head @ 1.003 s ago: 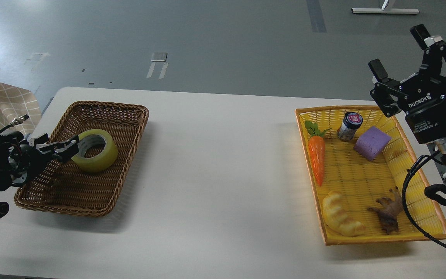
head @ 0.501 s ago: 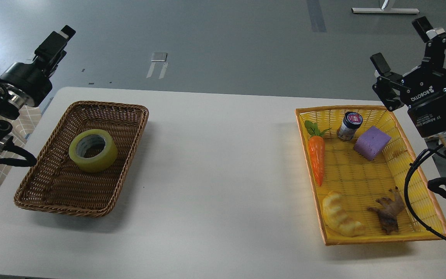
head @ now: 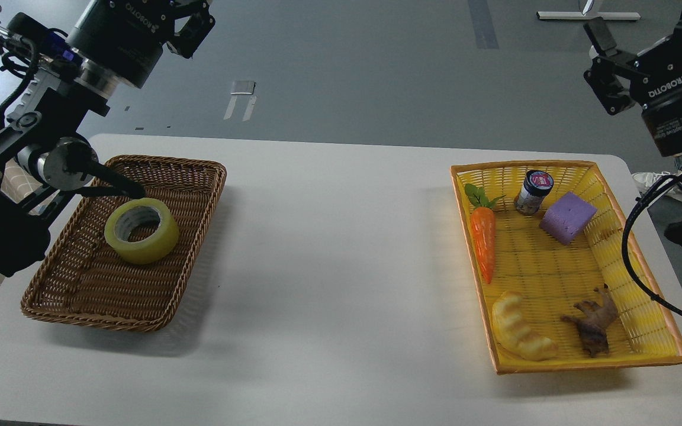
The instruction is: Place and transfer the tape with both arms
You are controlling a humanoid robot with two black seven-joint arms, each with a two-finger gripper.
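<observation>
Tape roll (head: 141, 230) lies flat in the wicker basket (head: 80, 296) at 9 o'clock, free of both grippers. Left gripper (head: 190, 26) finger state indeterminate; right gripper (head: 604, 65) fingers apart, likely awaiting transfer

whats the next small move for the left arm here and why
Probably keep raising the left gripper away from the translucent yellow roll of packing tape. The tape lies flat and free in the brown wicker basket, and the gripper is raised well above and behind it, holding nothing. The right gripper is also raised, far off, above the yellow woven tray.
</observation>
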